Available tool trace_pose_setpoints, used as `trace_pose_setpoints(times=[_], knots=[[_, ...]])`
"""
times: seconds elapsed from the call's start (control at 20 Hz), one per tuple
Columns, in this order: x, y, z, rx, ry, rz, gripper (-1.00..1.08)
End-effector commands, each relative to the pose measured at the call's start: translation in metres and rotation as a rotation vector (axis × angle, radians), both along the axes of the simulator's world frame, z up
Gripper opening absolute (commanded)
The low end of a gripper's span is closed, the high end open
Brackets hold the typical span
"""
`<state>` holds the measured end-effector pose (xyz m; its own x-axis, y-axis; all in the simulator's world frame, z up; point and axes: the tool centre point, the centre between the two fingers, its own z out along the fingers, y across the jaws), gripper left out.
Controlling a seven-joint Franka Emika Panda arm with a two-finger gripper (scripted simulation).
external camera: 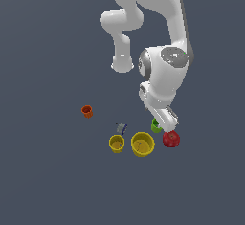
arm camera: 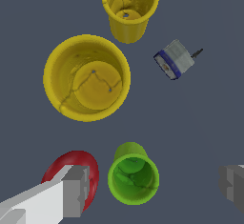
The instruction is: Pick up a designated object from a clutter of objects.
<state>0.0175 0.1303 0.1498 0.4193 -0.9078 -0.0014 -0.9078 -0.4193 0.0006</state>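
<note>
Fingers [arm camera: 76,189] are standing wide apart with nothing between them yet, so the gripper [arm camera: 152,187] is sitting open over the green cup [arm camera: 133,180], leaving room for the cup to fit in the gap. I think it is lining up to grab it. Going from biggest to smallest around the green cup: the big yellow cup [arm camera: 86,77] is sitting near it, the red fruit [arm camera: 78,163] is just beside it under one finger, the small yellow cup [arm camera: 129,6] is farther off, and the grey-blue piece [arm camera: 174,59] is well apart.
</note>
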Motion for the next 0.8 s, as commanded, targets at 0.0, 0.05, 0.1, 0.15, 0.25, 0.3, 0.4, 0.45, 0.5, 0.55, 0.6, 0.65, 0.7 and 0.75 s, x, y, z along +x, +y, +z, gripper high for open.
trace_pose_setpoints(times=[0.0, 0.05, 0.1, 0.15, 0.25, 0.3, 0.4, 0.45, 0.5, 0.55, 0.6, 0.65, 0.7, 0.75], knots=[[-0.001, 0.007, -0.008, -0.001, 0.000, -0.052, 1.00], [-0.002, 0.009, -0.011, -0.001, 0.000, -0.072, 1.00], [-0.003, 0.012, -0.014, -0.001, 0.000, -0.092, 1.00], [-0.004, 0.014, -0.017, -0.001, -0.001, -0.112, 1.00], [-0.005, 0.019, -0.023, -0.001, -0.001, -0.152, 1.00], [-0.006, 0.022, -0.026, -0.001, -0.001, -0.172, 1.00], [-0.008, 0.027, -0.032, -0.001, -0.001, -0.211, 1.00], [-0.008, 0.029, -0.035, -0.001, -0.001, -0.229, 1.00], [-0.009, 0.031, -0.037, -0.001, -0.001, -0.245, 1.00], [-0.010, 0.033, -0.040, -0.001, -0.001, -0.261, 1.00], [-0.011, 0.035, -0.042, -0.001, -0.001, -0.276, 1.00], [-0.011, 0.037, -0.044, -0.001, -0.001, -0.290, 1.00], [-0.012, 0.038, -0.046, -0.001, -0.001, -0.302, 1.00], [-0.013, 0.040, -0.048, -0.001, -0.001, -0.314, 1.00]])
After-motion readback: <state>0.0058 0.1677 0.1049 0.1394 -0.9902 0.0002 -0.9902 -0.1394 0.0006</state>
